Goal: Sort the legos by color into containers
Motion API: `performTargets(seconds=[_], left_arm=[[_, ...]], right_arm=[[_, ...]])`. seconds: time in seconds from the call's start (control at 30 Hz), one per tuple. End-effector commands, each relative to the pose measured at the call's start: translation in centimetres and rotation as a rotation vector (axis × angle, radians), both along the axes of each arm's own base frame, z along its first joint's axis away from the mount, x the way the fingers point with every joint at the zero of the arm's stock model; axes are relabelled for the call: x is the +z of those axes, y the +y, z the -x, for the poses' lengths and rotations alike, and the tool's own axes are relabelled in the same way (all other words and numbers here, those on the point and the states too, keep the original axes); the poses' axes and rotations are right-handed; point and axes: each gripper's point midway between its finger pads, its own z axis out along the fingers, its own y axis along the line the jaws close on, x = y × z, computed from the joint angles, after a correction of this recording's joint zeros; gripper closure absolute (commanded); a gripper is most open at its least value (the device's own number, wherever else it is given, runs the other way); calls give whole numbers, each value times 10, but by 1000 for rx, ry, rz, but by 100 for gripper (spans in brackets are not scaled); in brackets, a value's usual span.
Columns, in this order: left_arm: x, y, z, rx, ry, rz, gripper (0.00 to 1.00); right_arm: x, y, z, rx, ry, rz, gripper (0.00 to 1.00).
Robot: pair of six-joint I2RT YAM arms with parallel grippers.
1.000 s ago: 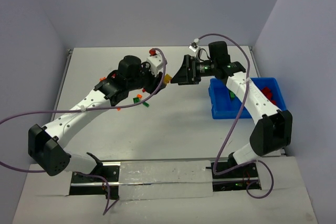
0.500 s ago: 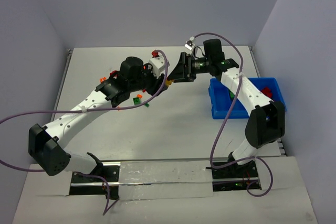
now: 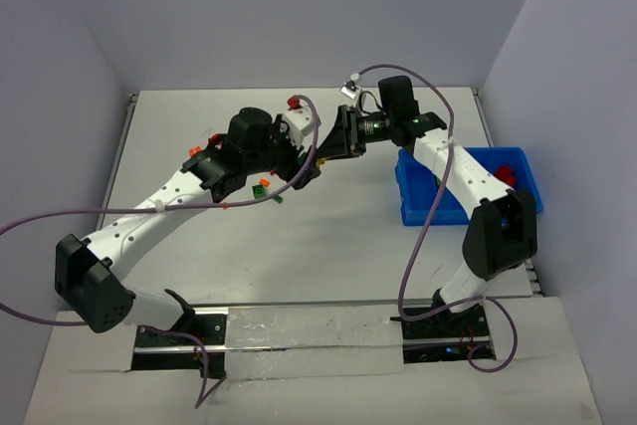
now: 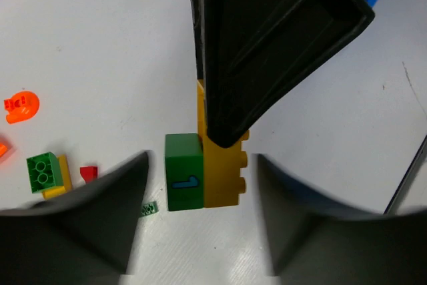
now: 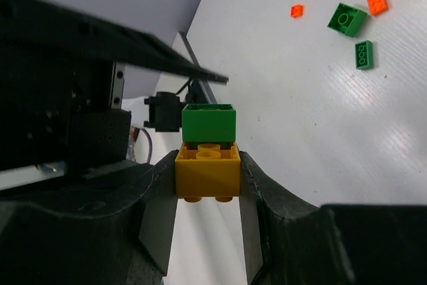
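Your right pincer [image 5: 208,185] grips the yellow lego [image 5: 207,173]; the green lego [image 5: 209,123] sits on it, just past the fingertips. Your left pincer [image 4: 200,198] is open, with both legos between its fingers, touching neither.

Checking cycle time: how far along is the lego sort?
Done: a few red legos sit in the blue bin. In hand: right gripper clamps a yellow brick with a green brick stuck on it; left gripper open either side of the pair, not touching. Left: those two, plus loose legos on the table.
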Motion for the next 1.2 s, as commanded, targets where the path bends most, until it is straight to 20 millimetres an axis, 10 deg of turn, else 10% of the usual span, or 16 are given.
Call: performTargets(seconds=[0.0, 0.27, 0.5, 1.17], left_arm=[[33, 7, -3, -51, 41, 105, 7], [71, 46, 19, -246, 222, 340, 1], [59, 31, 56, -485, 488, 457, 10], [20, 2, 61, -445, 527, 364, 29]], right_arm=[[18, -4, 12, 72, -106, -8, 100], [1, -32, 17, 102, -164, 50, 100], [12, -32, 31, 214, -292, 0, 100], [54, 0, 82, 386, -428, -62, 100]])
